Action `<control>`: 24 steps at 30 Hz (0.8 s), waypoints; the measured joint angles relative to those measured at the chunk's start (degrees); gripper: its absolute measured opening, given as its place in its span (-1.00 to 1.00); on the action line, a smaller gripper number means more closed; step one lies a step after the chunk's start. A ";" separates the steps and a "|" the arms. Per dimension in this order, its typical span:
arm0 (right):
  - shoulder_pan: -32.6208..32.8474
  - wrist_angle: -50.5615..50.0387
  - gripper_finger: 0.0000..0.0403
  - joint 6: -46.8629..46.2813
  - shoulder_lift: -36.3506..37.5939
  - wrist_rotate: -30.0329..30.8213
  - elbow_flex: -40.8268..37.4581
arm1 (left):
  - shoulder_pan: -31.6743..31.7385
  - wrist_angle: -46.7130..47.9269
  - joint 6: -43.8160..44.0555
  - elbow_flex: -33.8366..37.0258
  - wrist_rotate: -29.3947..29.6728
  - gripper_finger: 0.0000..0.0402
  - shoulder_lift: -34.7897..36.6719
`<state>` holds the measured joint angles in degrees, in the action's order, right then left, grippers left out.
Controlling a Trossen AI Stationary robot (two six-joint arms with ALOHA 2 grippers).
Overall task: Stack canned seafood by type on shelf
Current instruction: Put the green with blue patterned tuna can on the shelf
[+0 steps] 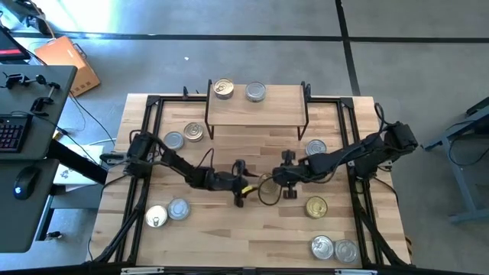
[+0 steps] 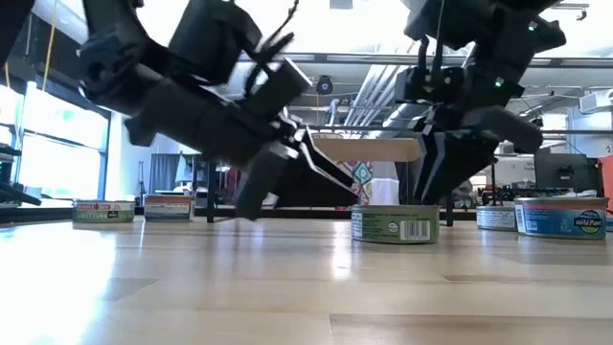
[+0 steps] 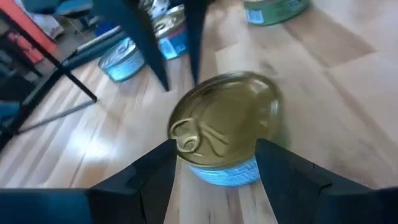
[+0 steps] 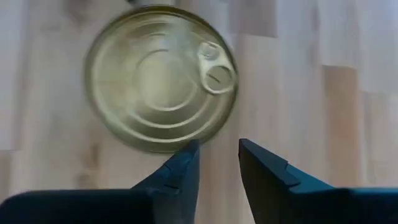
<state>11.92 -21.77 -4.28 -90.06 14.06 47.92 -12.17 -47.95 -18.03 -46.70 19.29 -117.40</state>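
Left wrist view first, since that's the closest look. The left gripper (image 3: 216,148) has its fingers on both sides of a gold-top tin (image 3: 224,118) with a blue label, but it's not a real grasp yet, mid-table. The tin sits flat on the table, so I'd grip it before travelling.

The right gripper (image 4: 217,149) is just off at 3 o'clock from that. Its fingers are slightly apart with nothing between them, and a gold lid (image 4: 158,78) sits just past the tips. Can't tell if that's the same tin. I'd back this arm away so the two don't bump.

Farther out at 12 o'clock is the shelf (image 1: 260,113), with a gold tin (image 1: 223,88) and a silver tin (image 1: 256,92) already on top. My guess is the one at the left gripper goes on the gold one, so come in from above, centre it lid-on-lid and release gently. Loose tins (image 1: 177,209) wait at 7, 5, 10 and 2 o'clock.
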 joint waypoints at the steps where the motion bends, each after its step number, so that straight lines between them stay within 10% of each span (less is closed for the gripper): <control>1: 0.12 0.39 -0.51 -0.02 0.00 -1.48 -0.03 | 0.34 -0.16 0.04 -0.73 -0.11 0.06 -0.86; 9: 3.89 3.15 -0.56 -3.68 -0.04 -11.66 0.00 | 0.76 2.09 -2.40 -2.43 14.61 0.06 -2.48; 15: 8.38 4.30 -0.56 -1.90 1.76 -6.58 0.07 | -0.59 8.11 -4.50 -1.42 23.08 0.06 3.33; 20: 8.84 -8.44 -0.56 -13.46 4.96 7.13 0.16 | -1.76 9.25 -1.99 -1.39 9.94 0.06 5.30; 24: 6.54 -13.39 -0.56 -20.53 4.77 6.14 -1.53 | -0.89 6.42 -0.45 -1.93 -7.48 0.06 3.84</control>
<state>18.46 -35.16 -24.81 -85.29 20.21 46.39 -13.06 -41.53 -18.49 -48.64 11.81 -113.57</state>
